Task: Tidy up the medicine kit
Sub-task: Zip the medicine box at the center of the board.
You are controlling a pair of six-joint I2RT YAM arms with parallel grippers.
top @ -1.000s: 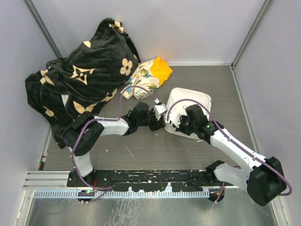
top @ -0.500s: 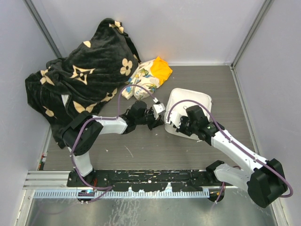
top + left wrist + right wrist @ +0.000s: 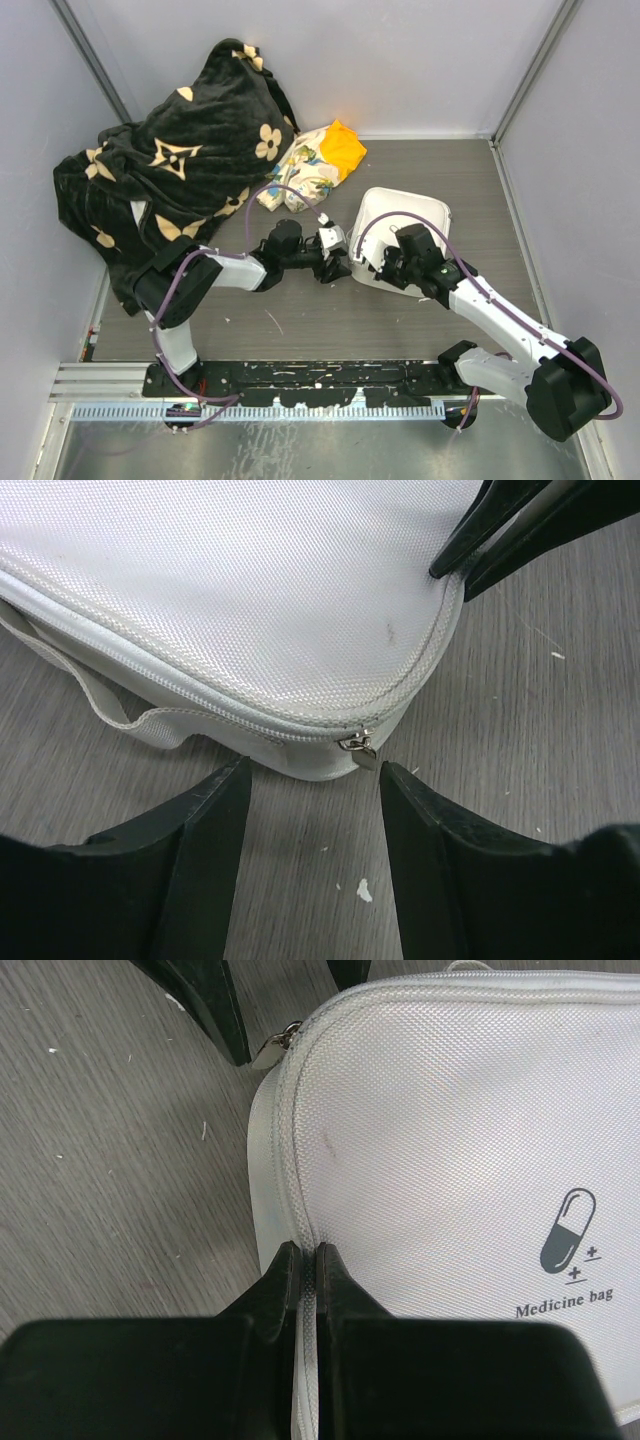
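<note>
left gripper [image 3: 315, 770]: released, empty, just short of the medicine kit [image 3: 250, 600] corner.
zip pull [image 3: 360, 748]: on that corner; centre it between the jaws, then pinch squarely.
medicine kit: zipped, flat on the table [image 3: 520, 780].
right gripper [image 3: 308, 1252]: clenched, tips on the kit's edge; brace there.

The top external camera looked steeply down from above and behind the arm bases, far enough back to take in the whole table [image 3: 300, 320] and both arms. The left wrist camera sat low and very near, facing a corner of the medicine kit [image 3: 250, 600] past its own left gripper [image 3: 312, 768]. The right wrist camera looked down along the right gripper [image 3: 305, 1255] onto the kit's lid. Both wrist views shared that corner and its zipper pull [image 3: 360, 748]; each also caught the other gripper's fingertips.
</note>
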